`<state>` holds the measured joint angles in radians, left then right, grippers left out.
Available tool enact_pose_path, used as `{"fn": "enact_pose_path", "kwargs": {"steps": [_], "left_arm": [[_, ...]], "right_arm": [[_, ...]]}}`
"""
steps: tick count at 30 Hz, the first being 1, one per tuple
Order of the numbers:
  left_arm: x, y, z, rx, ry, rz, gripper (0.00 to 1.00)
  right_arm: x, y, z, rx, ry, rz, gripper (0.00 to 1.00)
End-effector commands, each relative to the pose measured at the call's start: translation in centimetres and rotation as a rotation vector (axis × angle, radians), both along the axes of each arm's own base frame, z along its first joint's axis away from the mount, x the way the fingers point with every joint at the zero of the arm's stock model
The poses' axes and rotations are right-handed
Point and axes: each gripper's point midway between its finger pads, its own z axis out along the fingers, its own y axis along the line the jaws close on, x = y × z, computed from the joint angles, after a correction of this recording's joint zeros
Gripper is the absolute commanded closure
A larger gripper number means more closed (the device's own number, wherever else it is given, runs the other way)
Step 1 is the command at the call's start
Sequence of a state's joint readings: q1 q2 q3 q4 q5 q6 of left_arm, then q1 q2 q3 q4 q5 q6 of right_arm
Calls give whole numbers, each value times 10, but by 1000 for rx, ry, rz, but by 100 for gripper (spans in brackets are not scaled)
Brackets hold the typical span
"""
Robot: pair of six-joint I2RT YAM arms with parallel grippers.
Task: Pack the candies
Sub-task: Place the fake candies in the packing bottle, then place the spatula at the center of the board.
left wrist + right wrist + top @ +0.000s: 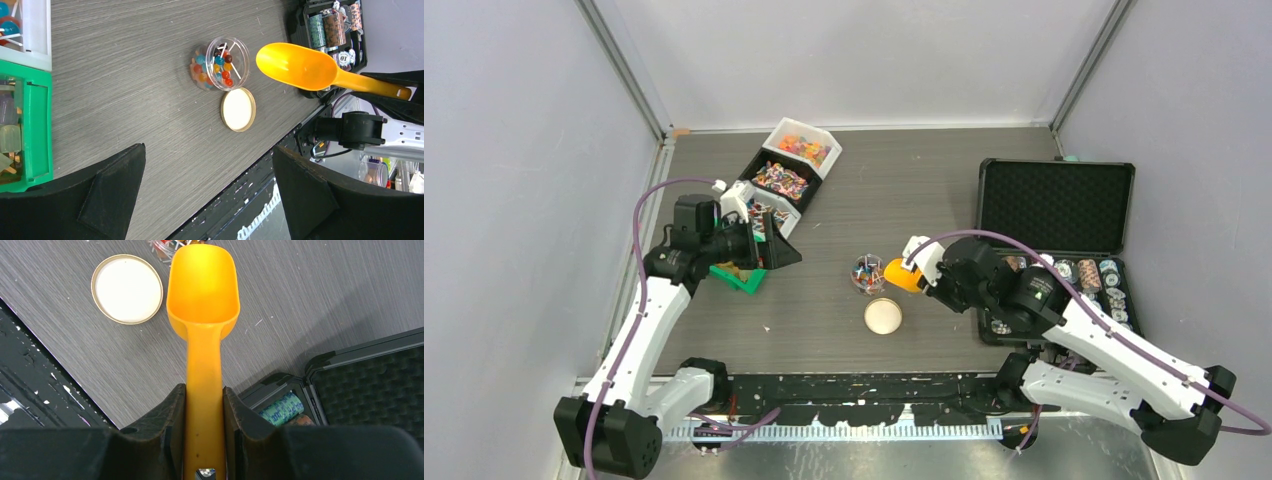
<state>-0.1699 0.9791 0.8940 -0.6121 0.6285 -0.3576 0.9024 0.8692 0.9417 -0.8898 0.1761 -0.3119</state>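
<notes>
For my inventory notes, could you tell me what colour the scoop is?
Orange-yellow scoop, clearest in the right wrist view.

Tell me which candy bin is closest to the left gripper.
The green bin, the only green one, at the row's near end beside the open left gripper; the black bin and both white bins lie farther back.

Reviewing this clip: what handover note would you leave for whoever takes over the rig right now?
The left gripper is open and empty, hovering near the green bin.
The right gripper is shut on the handle of the orange scoop; the scoop's bowl is empty and sits beside the jar.
The jar stands uncapped and holds candies. Its lid lies flat beside it.
Done: some candies are in the jar.
Left: probably more scoops from the bins, then the lid goes on.
</notes>
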Motion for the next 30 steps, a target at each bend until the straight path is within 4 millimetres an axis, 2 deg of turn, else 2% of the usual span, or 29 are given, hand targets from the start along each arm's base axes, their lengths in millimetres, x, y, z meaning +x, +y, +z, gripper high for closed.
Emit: {"fn": "enact_pose_path", "kwargs": {"steps": [1, 4, 9, 14, 16, 19, 22, 26, 30], "left_arm": [[0, 0, 16, 3, -65, -10, 0], [0, 0, 18, 1, -70, -11, 0], [0, 1, 19, 6, -79, -4, 0], [0, 2, 20, 5, -83, -2, 0], [0, 1, 21, 4, -87, -3, 0], [-1, 1, 21, 3, -88, -1, 0], [-1, 2, 21, 3, -88, 0, 0], [-2, 2, 22, 1, -91, 0, 0], [-2, 2, 23, -1, -95, -1, 0]], "right_arm": [[3, 0, 25, 19, -35, -12, 99], [12, -2, 31, 43, -74, -79, 100], [45, -9, 39, 68, -180, -290, 100], [80, -8, 26, 107, -184, -457, 100], [101, -7, 19, 156, -190, -503, 99], [131, -11, -2, 206, -200, -567, 95], [153, -17, -22, 224, -201, -636, 94], [167, -12, -46, 257, -162, -684, 90], [171, -14, -65, 233, -157, -705, 84]]}}
